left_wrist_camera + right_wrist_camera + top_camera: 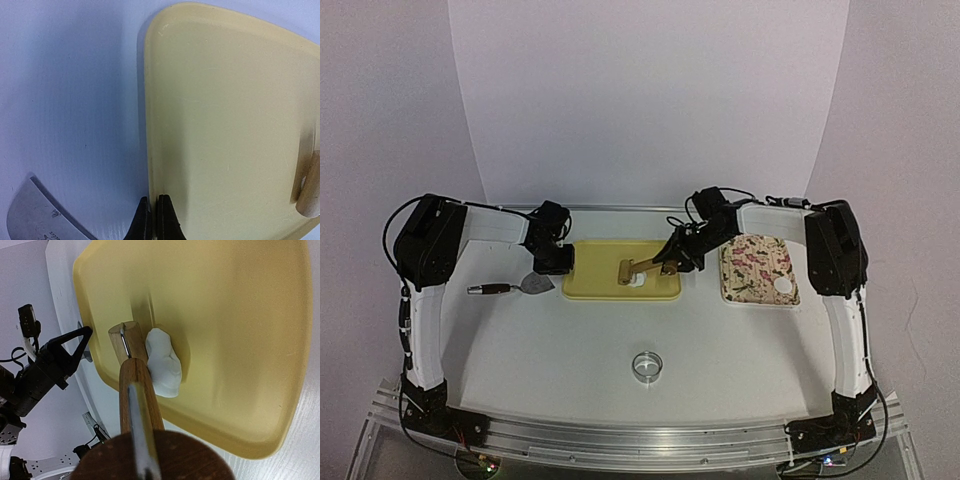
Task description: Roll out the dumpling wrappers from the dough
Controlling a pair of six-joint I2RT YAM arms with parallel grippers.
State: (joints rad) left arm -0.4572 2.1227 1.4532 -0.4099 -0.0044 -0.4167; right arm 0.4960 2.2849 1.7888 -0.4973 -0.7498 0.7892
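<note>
A white lump of dough (636, 281) lies on the yellow board (600, 282). My right gripper (672, 262) is shut on the handle of a wooden roller (638, 268). The roller's head rests against the dough (162, 362). In the right wrist view the roller (135, 380) hides my right fingers. My left gripper (151, 215) is shut on the board's left rim (148, 150), one jaw on each side. It sits at the board's left edge in the top view (563, 262). One dumpling wrapper (785, 288), a small white disc, lies on the floral plate (750, 268).
A shiny round ring cutter (647, 365) stands on the table in front of the board. A metal scraper (525, 287) with a dark handle lies left of the board; its blade (40, 217) shows beside my left gripper. The floral plate is right of the board.
</note>
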